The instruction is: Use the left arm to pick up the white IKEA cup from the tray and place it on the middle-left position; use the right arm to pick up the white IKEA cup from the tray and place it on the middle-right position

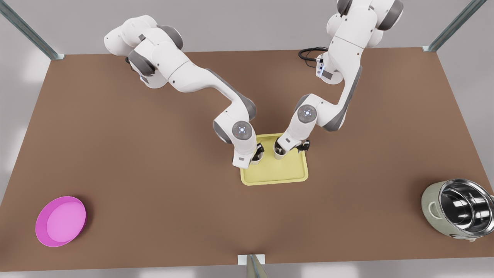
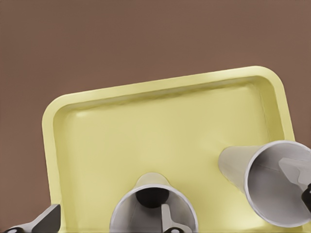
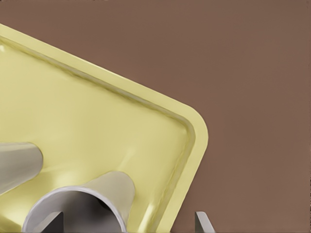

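Brown table [image 1: 154,193], plain and unmarked, carries everything. Both my arms reach over it to the pale yellow tray [image 1: 278,173] at its middle.

A steel-lined cooking pot [image 1: 459,210] stands by the table's edge on the front view's right. A pink dish [image 1: 61,221] lies near the table's corner on the front view's lower left. Neither belongs to the task.

Two white cups stand upright in the tray, side by side across its middle.

My left claw [image 2: 108,221] is on the arm at the front view's right. It is spread wide at the left cup [image 2: 138,208], one finger down inside it and the other well outside the wall.

My right claw [image 3: 129,222] is likewise parted at the right cup [image 3: 112,189], which sits toward a tray corner. One finger is inside and one is outside, so nothing is gripped.

Judgement: the step in hand is the grasp, and no cup is lifted yet. Next, each claw should pinch its cup wall, rise clear of the tray rim, then carry outward to bare table at the middle-left and middle-right positions.

Markings: no brand, label or writing is legible on cups, tray or pot.
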Robot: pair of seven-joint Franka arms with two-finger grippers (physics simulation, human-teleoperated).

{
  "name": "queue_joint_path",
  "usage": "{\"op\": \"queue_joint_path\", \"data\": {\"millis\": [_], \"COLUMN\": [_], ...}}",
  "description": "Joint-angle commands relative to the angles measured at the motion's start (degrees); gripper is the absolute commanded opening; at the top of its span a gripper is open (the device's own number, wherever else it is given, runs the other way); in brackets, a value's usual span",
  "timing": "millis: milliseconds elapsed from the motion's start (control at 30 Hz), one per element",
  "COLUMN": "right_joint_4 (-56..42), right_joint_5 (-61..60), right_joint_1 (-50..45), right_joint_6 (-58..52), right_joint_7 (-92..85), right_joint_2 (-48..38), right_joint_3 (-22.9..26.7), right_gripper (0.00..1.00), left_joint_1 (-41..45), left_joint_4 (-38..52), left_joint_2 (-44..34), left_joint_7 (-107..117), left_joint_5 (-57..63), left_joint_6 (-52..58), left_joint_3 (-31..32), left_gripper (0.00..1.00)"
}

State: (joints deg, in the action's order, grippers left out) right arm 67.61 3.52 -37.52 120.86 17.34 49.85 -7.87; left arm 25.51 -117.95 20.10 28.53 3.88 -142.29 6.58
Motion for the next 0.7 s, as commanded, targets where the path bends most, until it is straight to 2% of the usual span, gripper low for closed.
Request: {"op": "queue_joint_path", "data": {"millis": [0, 333, 367, 467, 500, 533, 600, 667], "right_joint_4": [0.07, 2.53, 2.53, 2.53, 2.53, 2.53, 2.44, 2.44], "right_joint_5": [0.00, -0.09, -0.09, -0.44, -0.44, -0.53, -0.71, -0.79], "right_joint_1": [0.08, -0.80, -0.80, -0.53, -0.53, -0.53, -0.53, -0.53], "right_joint_6": [0.52, -0.19, -0.19, -0.19, -0.19, -0.19, -0.36, -0.89], "right_joint_7": [5.60, 5.95, 5.60, 5.95, 5.95, 5.95, 6.04, 6.12], "right_joint_2": [0.07, 0.87, 0.87, 0.95, 0.95, 0.87, 0.87, 0.78], "right_joint_3": [0.05, -0.04, -0.04, 0.05, 0.05, 0.05, 0.05, 0.05], "right_gripper": [1.00, 1.00, 0.91, 0.49, 0.44, 0.39, 0.28, 0.15], "left_joint_1": [0.16, 1.47, 1.47, 1.56, 1.56, 1.56, 1.47, 1.47], "left_joint_4": [-0.79, -3.87, -3.87, -3.87, -3.87, -3.78, -3.69, -3.69], "left_joint_2": [-0.41, 1.61, 2.22, 2.40, 2.40, 2.31, 2.31, 2.31], "left_joint_7": [4.52, 5.31, 5.57, 6.01, 6.01, 5.93, 5.93, 5.93], "left_joint_5": [0.17, 0.17, 0.17, 0.17, 0.17, 0.17, 0.17, 0.17], "left_joint_6": [-2.03, -8.62, -9.94, -10.02, -10.02, -10.02, -10.02, -10.02], "left_joint_3": [0.01, 0.01, 0.01, 0.10, 0.10, 0.01, 0.01, 0.01], "left_gripper": [1.00, 1.00, 1.00, 0.98, 0.96, 0.90, 0.67, 0.55]}}
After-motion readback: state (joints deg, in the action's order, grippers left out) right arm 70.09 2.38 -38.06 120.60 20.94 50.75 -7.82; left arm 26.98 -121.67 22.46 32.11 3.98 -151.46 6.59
